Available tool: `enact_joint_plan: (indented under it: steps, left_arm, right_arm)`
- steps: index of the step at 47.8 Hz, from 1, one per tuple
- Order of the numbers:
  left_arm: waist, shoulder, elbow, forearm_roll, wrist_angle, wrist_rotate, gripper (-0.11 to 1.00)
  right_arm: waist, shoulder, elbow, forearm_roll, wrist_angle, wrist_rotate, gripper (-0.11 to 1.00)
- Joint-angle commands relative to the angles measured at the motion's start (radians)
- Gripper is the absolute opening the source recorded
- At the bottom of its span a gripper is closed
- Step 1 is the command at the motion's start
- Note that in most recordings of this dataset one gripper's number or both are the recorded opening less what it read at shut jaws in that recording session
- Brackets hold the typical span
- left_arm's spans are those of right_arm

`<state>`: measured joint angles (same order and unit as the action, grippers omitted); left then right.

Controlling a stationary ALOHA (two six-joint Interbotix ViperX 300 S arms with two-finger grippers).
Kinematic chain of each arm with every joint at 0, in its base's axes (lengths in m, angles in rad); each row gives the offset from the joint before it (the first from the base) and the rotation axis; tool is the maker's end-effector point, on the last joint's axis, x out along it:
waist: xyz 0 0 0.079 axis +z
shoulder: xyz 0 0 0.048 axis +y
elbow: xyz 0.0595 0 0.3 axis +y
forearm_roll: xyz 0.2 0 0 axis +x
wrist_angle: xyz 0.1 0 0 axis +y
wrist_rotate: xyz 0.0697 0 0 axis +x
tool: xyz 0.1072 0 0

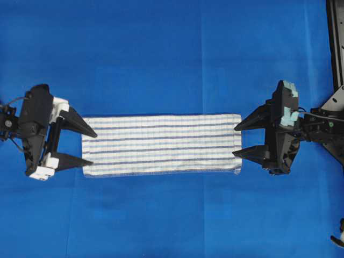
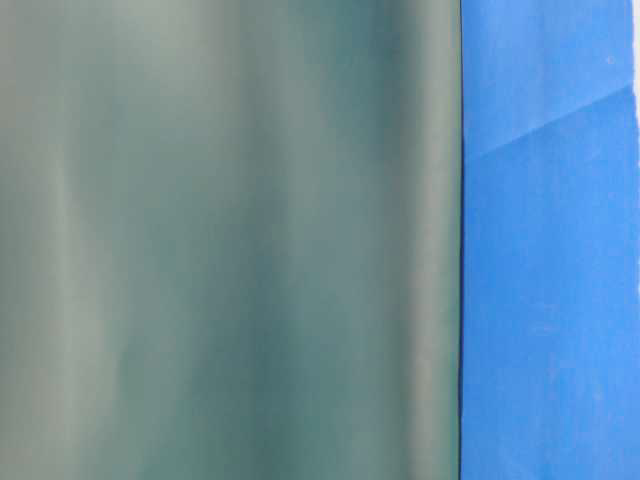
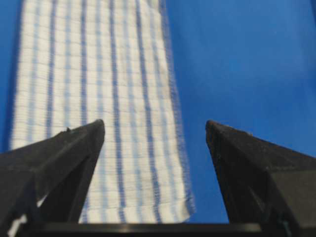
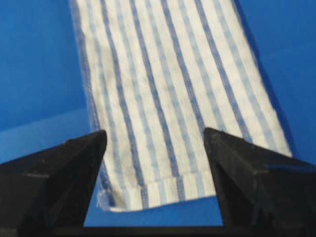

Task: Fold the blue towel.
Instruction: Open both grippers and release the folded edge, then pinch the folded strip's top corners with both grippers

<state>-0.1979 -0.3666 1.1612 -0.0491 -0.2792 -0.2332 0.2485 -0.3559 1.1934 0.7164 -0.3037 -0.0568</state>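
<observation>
The blue-striped white towel (image 1: 161,144) is laid flat in a long strip on the blue table cover (image 1: 161,54). It lies between the left gripper (image 1: 88,146) and the right gripper (image 1: 237,141). Both sets of jaws are spread wide apart. Nothing is held. One short towel edge is seen just in front of each gripper.

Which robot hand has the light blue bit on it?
The right hand, at the towel's right end in the overhead view. Its body carries a pale blue-green block on top; the left hand has white parts instead. Both hands are open.
</observation>
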Motion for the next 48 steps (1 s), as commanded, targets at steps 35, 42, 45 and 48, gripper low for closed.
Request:
enact_joint_plan:
  steps: [35, 42, 45, 48]
  left_arm:
    - [0.232, 0.192, -0.015, 0.005, -0.057, 0.152, 0.74]
    - [0.232, 0.275, -0.015, -0.002, -0.097, 0.150, 0.71]
    - [0.232, 0.302, -0.017, -0.003, -0.101, 0.149, 0.70]
    - [0.232, 0.325, -0.018, -0.003, -0.103, 0.149, 0.67]
  right_arm:
    - [-0.222, 0.195, -0.025, 0.005, -0.080, -0.110, 0.82]
    - [-0.224, 0.255, -0.035, 0.008, -0.083, -0.109, 0.82]
    - [-0.222, 0.268, -0.038, 0.008, -0.084, -0.109, 0.82]
    - [-0.221, 0.276, -0.041, 0.008, -0.084, -0.109, 0.80]
